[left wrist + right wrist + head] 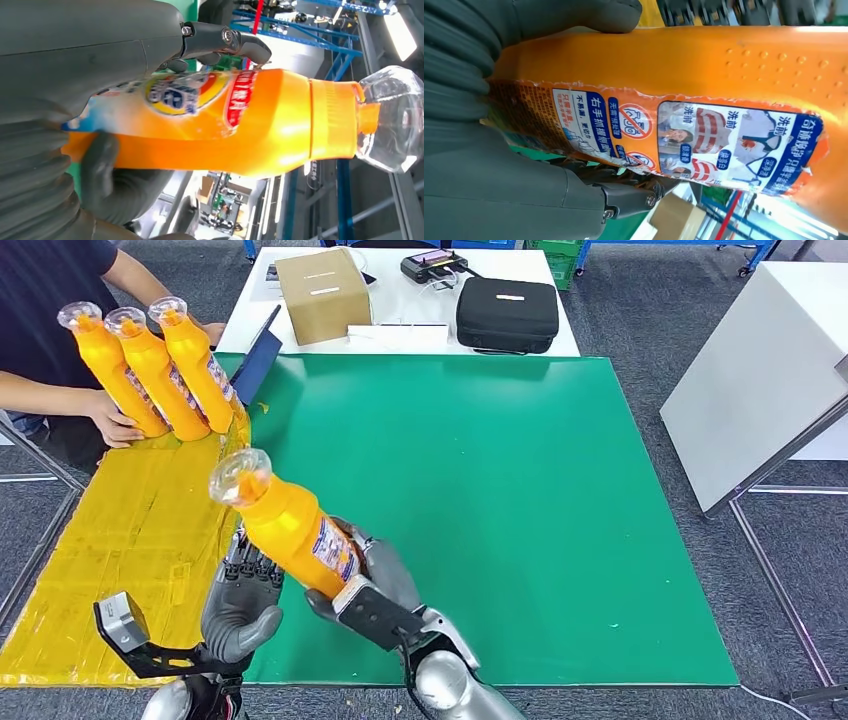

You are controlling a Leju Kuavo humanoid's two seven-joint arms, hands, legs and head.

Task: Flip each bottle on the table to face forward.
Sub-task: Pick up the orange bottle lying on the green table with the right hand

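Note:
An orange bottle (288, 530) with a clear cap is raised above the near left part of the green mat (500, 500), cap tilted up and to the left. My right hand (375, 590) grips its lower body, and my left hand (243, 602) is open beside it. In the left wrist view the bottle (240, 125) shows its round front label, with the left hand (75, 100) open beside it. The right hand (499, 175) clasps the bottle (704, 65) on its back-label side. Three more orange bottles (155, 365) stand in a row on the yellow mat (120, 540).
A person's hand (112, 423) steadies the three bottles at the far left. Behind the green mat a white table carries a cardboard box (322, 295) and a black case (507, 313). A dark tablet (258, 363) leans at the mat's back edge. A white panel (760, 370) stands at the right.

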